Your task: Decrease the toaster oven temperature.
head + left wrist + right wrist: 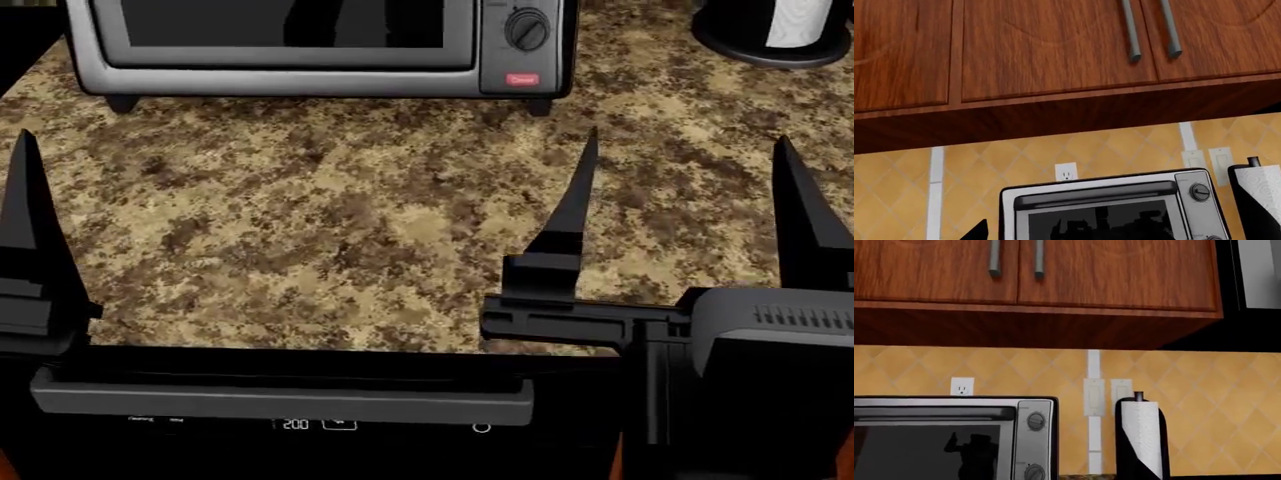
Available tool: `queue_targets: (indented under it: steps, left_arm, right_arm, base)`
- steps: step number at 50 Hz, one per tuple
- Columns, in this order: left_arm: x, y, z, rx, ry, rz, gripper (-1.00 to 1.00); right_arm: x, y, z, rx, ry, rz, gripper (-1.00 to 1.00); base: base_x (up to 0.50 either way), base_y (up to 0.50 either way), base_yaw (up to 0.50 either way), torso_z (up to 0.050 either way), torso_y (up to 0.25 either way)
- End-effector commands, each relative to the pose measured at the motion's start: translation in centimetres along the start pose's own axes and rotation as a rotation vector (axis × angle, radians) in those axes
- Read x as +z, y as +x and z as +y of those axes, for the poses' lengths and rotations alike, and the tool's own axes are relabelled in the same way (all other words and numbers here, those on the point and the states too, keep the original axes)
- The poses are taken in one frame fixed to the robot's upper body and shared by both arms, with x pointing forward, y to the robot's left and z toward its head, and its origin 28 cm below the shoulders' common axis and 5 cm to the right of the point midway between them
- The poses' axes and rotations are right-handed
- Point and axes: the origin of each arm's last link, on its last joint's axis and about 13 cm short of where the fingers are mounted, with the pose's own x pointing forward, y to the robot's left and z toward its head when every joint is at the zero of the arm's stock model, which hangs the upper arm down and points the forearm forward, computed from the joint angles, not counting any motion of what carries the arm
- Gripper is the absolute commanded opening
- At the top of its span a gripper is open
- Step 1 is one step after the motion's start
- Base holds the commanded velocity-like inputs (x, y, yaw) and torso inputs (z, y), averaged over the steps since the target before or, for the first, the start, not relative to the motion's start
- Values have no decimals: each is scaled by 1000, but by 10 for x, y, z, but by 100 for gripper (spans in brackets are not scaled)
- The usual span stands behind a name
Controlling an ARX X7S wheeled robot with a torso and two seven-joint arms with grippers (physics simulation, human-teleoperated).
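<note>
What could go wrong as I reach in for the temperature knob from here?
Several black knobs stack on the toaster oven panel; you could turn the wrong one. The red button sits just below a knob, so wide-open right gripper jaws may bump it. The paper towel holder stands close beside the oven.

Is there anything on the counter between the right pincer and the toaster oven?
No, only bare granite counter between the right pincer and toaster oven, per the head view.
</note>
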Motion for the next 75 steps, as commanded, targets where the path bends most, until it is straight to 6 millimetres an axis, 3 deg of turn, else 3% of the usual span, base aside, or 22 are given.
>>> queue_targets:
  steps: [1, 41, 44, 75]
  left_arm:
    - [2, 1, 1, 4, -2, -1, 100]
    - [4, 1, 2, 7, -3, -11, 100]
    - [-5, -6, 1, 8, -4, -10, 100]
    - [-5, -6, 2, 9, -7, -7, 100]
  right_arm:
    - [0, -1, 0, 2, 2, 11, 100]
    - [-1, -3, 2, 22, 8, 18, 100]
    - [0, -3, 2, 24, 8, 18, 100]
    - [1, -6, 4, 24, 33, 29, 100]
  base:
    - [266, 0, 0, 0, 0]
    - [271, 0, 0, 0, 0]
    - [271, 0, 0, 0, 0]
    - [245, 0, 0, 0, 0]
